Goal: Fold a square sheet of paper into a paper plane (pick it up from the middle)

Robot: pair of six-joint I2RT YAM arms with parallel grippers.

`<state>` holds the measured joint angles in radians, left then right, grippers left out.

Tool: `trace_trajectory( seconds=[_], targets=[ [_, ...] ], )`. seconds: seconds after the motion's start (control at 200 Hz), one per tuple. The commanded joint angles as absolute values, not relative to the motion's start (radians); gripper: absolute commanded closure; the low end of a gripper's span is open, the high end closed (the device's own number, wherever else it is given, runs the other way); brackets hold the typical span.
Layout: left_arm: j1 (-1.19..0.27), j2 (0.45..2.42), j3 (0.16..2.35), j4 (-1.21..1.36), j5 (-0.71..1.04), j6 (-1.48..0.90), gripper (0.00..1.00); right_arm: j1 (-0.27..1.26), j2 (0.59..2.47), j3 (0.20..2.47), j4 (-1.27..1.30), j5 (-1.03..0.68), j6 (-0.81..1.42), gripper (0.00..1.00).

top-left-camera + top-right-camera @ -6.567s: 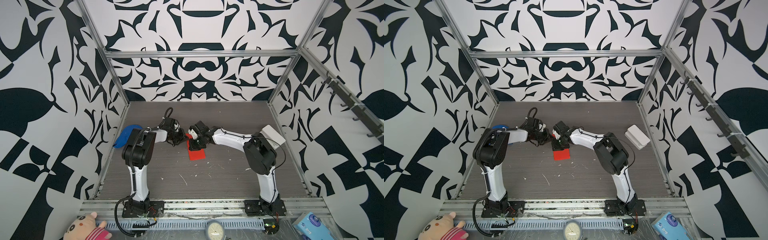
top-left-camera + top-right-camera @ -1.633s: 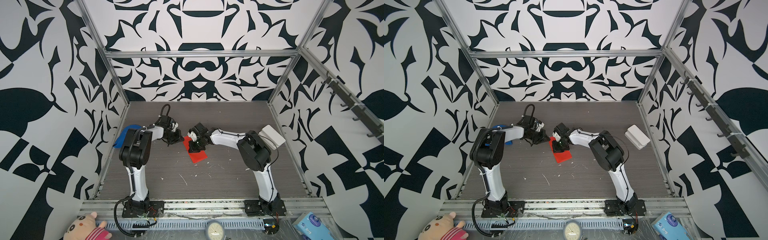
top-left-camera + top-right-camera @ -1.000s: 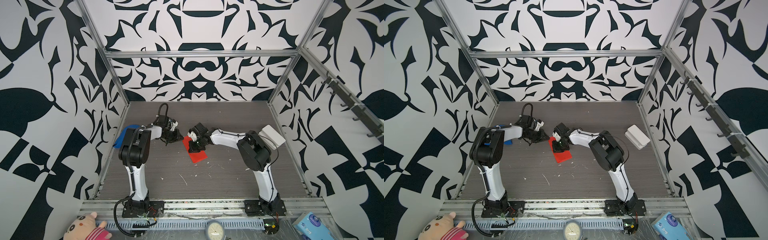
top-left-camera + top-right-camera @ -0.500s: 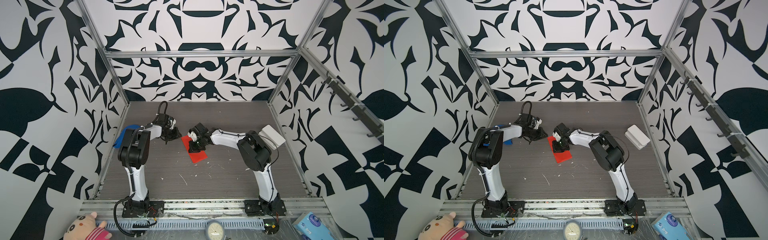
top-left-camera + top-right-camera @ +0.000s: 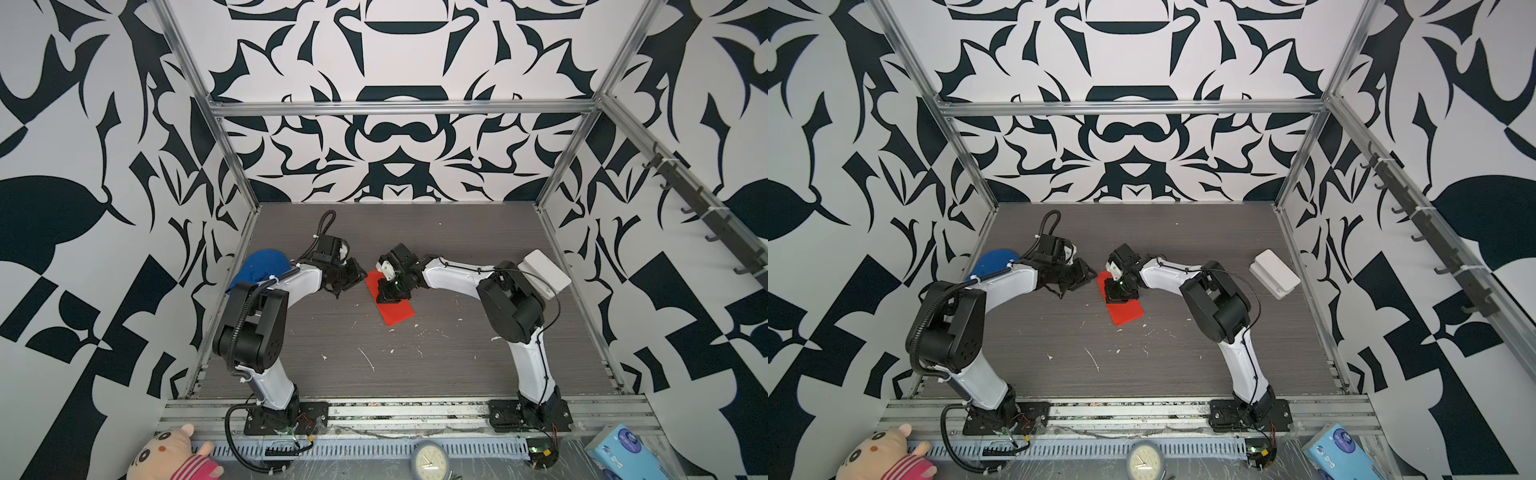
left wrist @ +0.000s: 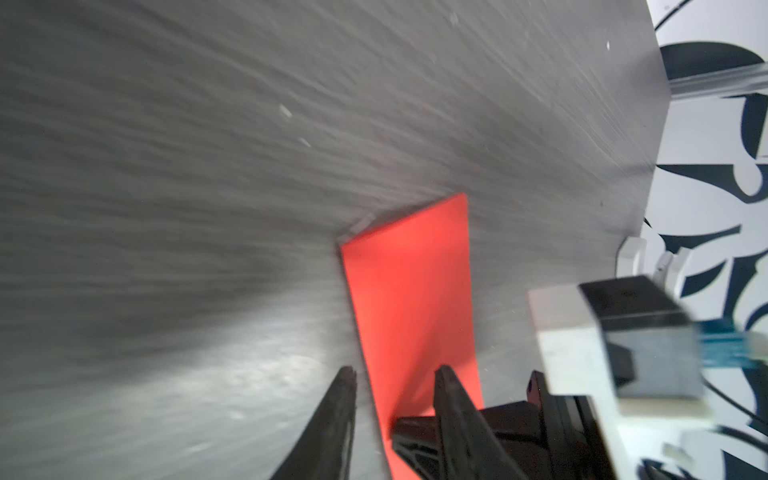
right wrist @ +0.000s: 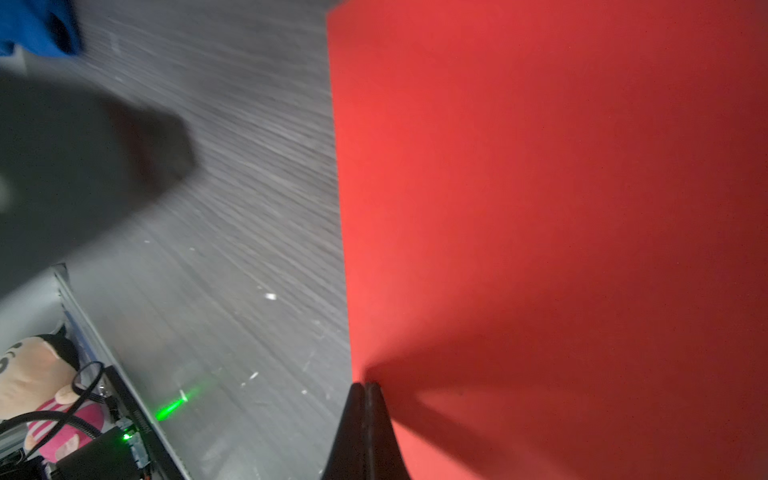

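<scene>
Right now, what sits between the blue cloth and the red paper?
In both top views the left arm and its left gripper, open, fill the stretch from the blue cloth to the red paper.

The paper is plain red, the tabletop streaked grey, the walls patterned black-and-white.

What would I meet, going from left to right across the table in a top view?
Blue cloth → left claw → red paper → white box. The right claw sits over the paper, so it is left out.
</scene>
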<state>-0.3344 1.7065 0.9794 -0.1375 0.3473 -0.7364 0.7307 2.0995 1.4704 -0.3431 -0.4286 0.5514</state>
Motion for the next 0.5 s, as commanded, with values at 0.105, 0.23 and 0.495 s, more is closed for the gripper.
trace_trajectory(
  seconds=[0.105, 0.23, 0.495],
  targets=[
    [-0.399, 1.747, 1.0, -0.091, 0.324, -0.863, 0.73, 0.715, 1.994, 1.422, -0.343, -0.397, 0.521, 1.0],
    [-0.397, 1.796, 1.025, -0.107, 0.301, -0.853, 0.84, 0.716, 1.991, 1.398, -0.353, -0.402, 0.517, 1.0],
    [-0.398, 1.837, 1.021, -0.13, 0.251, -0.834, 0.89, 0.734, 2.023, 1.409, -0.371, -0.411, 0.5, 1.0]
  ],
)
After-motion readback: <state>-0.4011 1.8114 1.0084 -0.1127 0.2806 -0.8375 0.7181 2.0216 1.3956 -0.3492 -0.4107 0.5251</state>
